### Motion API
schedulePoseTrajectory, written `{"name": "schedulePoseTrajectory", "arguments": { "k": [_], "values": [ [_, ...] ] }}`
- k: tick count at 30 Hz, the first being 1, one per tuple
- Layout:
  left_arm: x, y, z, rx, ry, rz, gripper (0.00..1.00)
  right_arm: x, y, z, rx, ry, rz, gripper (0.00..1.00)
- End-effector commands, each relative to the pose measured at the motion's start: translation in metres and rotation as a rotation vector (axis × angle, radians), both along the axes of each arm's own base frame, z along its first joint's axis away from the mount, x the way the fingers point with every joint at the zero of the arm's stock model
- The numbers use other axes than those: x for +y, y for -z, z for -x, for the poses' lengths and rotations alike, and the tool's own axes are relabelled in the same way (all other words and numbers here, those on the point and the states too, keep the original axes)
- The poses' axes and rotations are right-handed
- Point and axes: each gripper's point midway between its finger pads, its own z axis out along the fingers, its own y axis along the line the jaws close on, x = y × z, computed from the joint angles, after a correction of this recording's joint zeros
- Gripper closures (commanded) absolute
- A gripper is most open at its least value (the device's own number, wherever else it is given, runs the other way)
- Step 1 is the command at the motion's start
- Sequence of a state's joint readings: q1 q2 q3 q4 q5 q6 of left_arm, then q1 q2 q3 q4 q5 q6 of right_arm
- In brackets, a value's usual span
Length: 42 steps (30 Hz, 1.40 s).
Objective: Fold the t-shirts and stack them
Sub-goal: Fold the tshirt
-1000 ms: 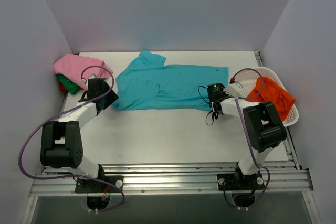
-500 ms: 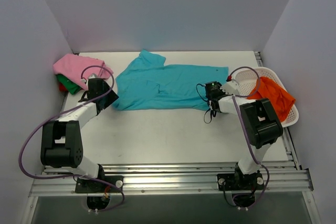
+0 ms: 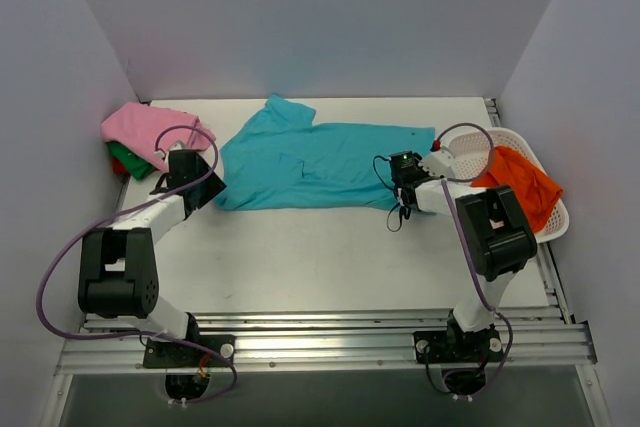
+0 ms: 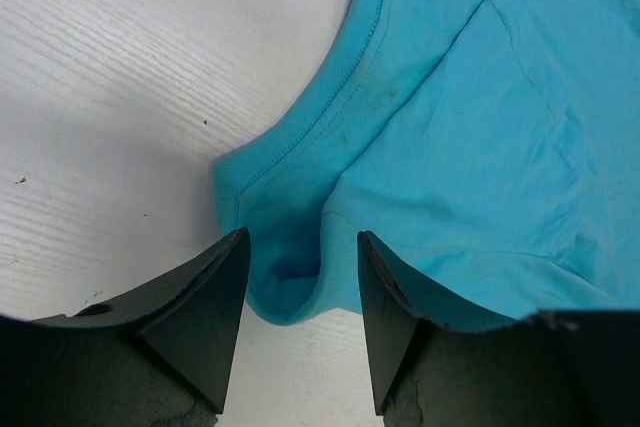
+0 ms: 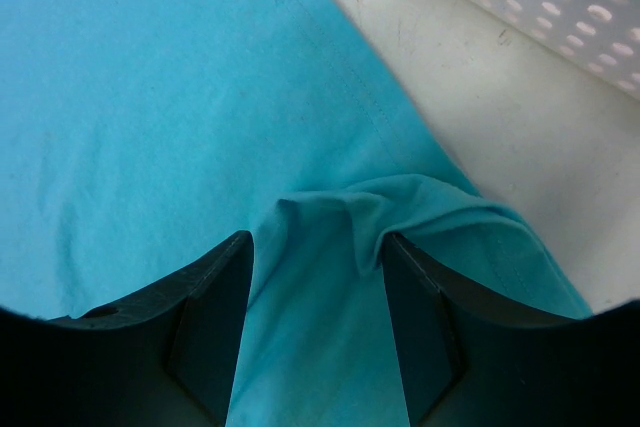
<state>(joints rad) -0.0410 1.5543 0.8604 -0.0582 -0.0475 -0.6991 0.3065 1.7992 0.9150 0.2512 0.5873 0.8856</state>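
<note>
The teal t-shirt (image 3: 320, 162) lies spread flat across the far half of the table (image 3: 300, 257), its long side running left to right, and a gripper sits at each near corner. The left gripper (image 4: 300, 242) is at the near-left corner. Its fingers (image 4: 200, 307) stand a narrow gap apart with a rounded lobe of hemmed teal cloth bunched between them. The right gripper (image 5: 318, 237) is at the near-right corner, also narrowly parted, and a raised pucker of cloth spans the gap from one finger to the other. At neither gripper can I tell whether the pads actually clamp the cloth. To the far left, close beside the teal shirt, a pink t-shirt (image 3: 145, 127) tops a green t-shirt (image 3: 128, 159). At the right, an orange t-shirt (image 3: 520, 182) lies in the white basket (image 3: 553, 222), just beside the right arm.
</note>
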Motion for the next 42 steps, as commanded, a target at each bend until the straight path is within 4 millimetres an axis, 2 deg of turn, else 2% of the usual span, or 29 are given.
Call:
{"name": "schedulePoseTrajectory", "arguments": {
  "k": [1,5,12,13,15,19,22,23,26,27,28,29,30,31,32,33,35,36,37,38,39,40,41,42],
  "values": [
    [0.002,-0.015,-0.016,-0.062,0.000,-0.011,0.44,-0.014,-0.012,-0.014,-0.033,0.052,0.047,0.50],
    [0.003,-0.014,-0.016,-0.059,-0.003,-0.016,0.44,-0.028,-0.017,-0.024,-0.043,0.085,0.065,0.49],
    [0.006,-0.018,-0.016,-0.062,-0.011,-0.029,0.45,-0.046,-0.016,-0.052,-0.055,0.120,0.032,0.48],
    [0.007,-0.017,-0.016,-0.060,-0.013,-0.029,0.45,-0.049,-0.025,-0.062,-0.076,0.129,0.029,0.48],
    [0.006,-0.019,-0.018,-0.065,-0.013,-0.030,0.45,-0.053,-0.034,-0.067,-0.077,0.131,0.031,0.44],
    [0.000,-0.029,-0.029,-0.092,0.005,-0.006,0.45,-0.049,-0.078,-0.084,-0.147,0.107,0.022,0.35],
    [-0.009,-0.057,-0.056,-0.187,0.036,0.032,0.44,-0.042,-0.104,-0.092,-0.194,0.057,0.004,0.29],
    [-0.010,-0.079,-0.070,-0.241,0.050,0.029,0.44,-0.035,-0.115,-0.097,-0.214,0.021,-0.021,0.27],
    [-0.029,-0.108,-0.104,-0.371,0.169,0.049,0.38,-0.021,-0.128,-0.102,-0.219,-0.061,-0.046,0.16],
    [-0.031,-0.135,-0.124,-0.448,0.195,0.048,0.27,-0.017,-0.129,-0.103,-0.219,-0.081,-0.056,0.12],
    [-0.034,-0.119,-0.144,-0.443,0.222,0.050,0.24,-0.014,-0.130,-0.104,-0.218,-0.102,-0.061,0.11],
    [-0.044,-0.122,-0.156,-0.461,0.295,0.065,0.20,-0.007,-0.130,-0.104,-0.215,-0.135,-0.081,0.10],
    [-0.048,-0.154,-0.181,-0.538,0.330,0.067,0.18,-0.002,-0.129,-0.103,-0.212,-0.156,-0.091,0.09],
    [-0.053,-0.117,-0.199,-0.486,0.363,0.099,0.17,0.003,-0.131,-0.104,-0.220,-0.185,-0.093,0.08],
    [-0.067,-0.118,-0.208,-0.500,0.428,0.162,0.16,0.007,-0.133,-0.103,-0.225,-0.207,-0.101,0.08],
    [-0.071,-0.110,-0.234,-0.519,0.452,0.188,0.15,0.015,-0.129,-0.099,-0.216,-0.234,-0.108,0.08],
    [-0.080,-0.103,-0.255,-0.528,0.478,0.248,0.14,0.020,-0.135,-0.096,-0.233,-0.265,-0.100,0.07],
    [-0.087,-0.063,-0.264,-0.476,0.497,0.296,0.14,0.023,-0.129,-0.091,-0.222,-0.278,-0.100,0.07],
    [-0.092,-0.085,-0.280,-0.542,0.517,0.300,0.13,0.026,-0.130,-0.090,-0.228,-0.290,-0.102,0.07],
    [-0.097,-0.081,-0.288,-0.538,0.520,0.321,0.12,0.027,-0.134,-0.088,-0.235,-0.299,-0.100,0.07],
    [-0.099,-0.027,-0.293,-0.437,0.498,0.343,0.11,0.029,-0.134,-0.085,-0.236,-0.306,-0.101,0.07],
    [-0.105,-0.057,-0.309,-0.513,0.515,0.325,0.11,0.033,-0.130,-0.080,-0.234,-0.323,-0.101,0.07],
    [-0.108,-0.053,-0.314,-0.508,0.507,0.332,0.10,0.035,-0.136,-0.076,-0.247,-0.332,-0.100,0.07],
    [-0.113,-0.013,-0.316,-0.455,0.500,0.354,0.10,0.037,-0.140,-0.075,-0.266,-0.339,-0.098,0.07]
  ]
}}
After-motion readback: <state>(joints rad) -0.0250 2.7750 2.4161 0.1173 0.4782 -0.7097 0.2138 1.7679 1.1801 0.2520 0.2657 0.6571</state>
